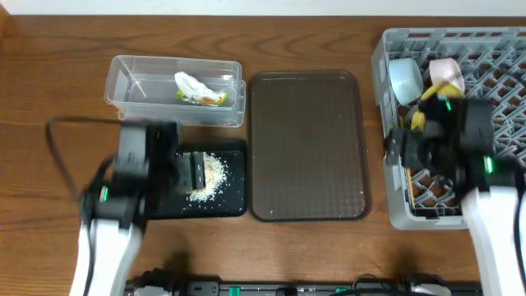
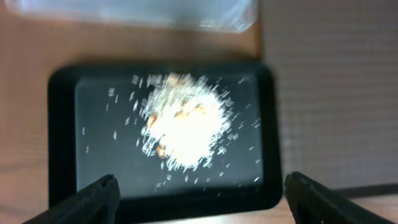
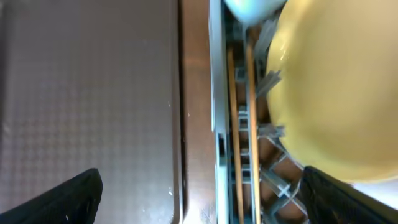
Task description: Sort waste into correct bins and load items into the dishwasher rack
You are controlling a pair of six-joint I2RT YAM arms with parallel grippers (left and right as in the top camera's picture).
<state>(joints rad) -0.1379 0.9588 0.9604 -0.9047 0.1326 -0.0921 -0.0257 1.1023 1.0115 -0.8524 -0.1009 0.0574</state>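
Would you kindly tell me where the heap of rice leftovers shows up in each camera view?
Overhead: rice heap lower left of centre, on the black tray.
Left wrist: middle of the picture, on that tray.
Right wrist: not in it.
Shared landmark: brown serving tray, right of the black tray overhead and in left wrist, at left in right wrist.

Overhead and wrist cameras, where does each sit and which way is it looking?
Overhead: above the table, looking straight down; left arm, right arm show.
Left wrist: on its arm, facing down at food leftovers on the black tray; left tool tips show.
Right wrist: on its arm, facing down at rack edge, chopsticks, yellow plate; right tool tips show.
Shared: brown tray, in overhead and right wrist.
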